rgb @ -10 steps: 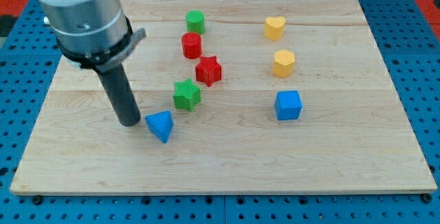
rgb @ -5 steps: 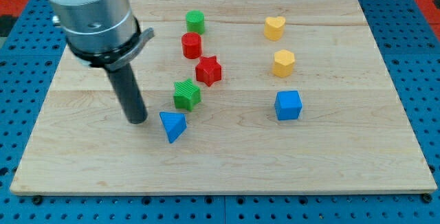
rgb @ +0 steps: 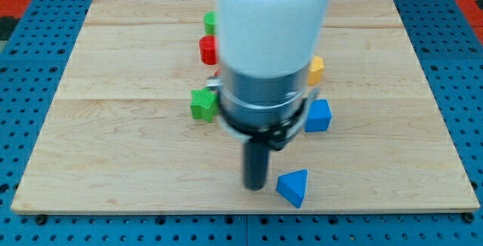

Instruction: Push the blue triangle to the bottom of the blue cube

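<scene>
My rod stands upright at lower centre, my tip (rgb: 255, 186) on the worktop (rgb: 113, 163) just left of the blue triangle (rgb: 293, 187) (no fingers here), which lies below the half-hidden blue cube (rgb: 320, 115).

Wooden board (rgb: 113, 163) resting on a blue perforated table (rgb: 15, 87); green star block (rgb: 202, 104) just left of the rod's housing, partly covered; red cylinder (rgb: 207, 50) and green block (rgb: 209, 23) at its upper left, each half hidden; yellow block (rgb: 316, 69) showing at its right edge.
</scene>
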### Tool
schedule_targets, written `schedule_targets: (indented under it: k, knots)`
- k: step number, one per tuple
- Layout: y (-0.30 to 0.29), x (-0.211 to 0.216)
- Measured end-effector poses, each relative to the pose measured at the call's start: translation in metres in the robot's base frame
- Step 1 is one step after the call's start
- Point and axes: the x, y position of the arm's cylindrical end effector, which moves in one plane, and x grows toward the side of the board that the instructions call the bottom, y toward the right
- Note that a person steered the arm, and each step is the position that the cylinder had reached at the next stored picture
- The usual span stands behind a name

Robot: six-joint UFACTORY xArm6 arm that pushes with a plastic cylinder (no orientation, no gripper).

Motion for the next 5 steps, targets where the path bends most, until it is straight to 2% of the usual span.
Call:
schedule_targets:
  k: [1,2,4,5]
  knots:
    - [-0.009,0.025]
    - [0.014,0.026]
    - [0.114,0.024]
    - [0.11,0.011]
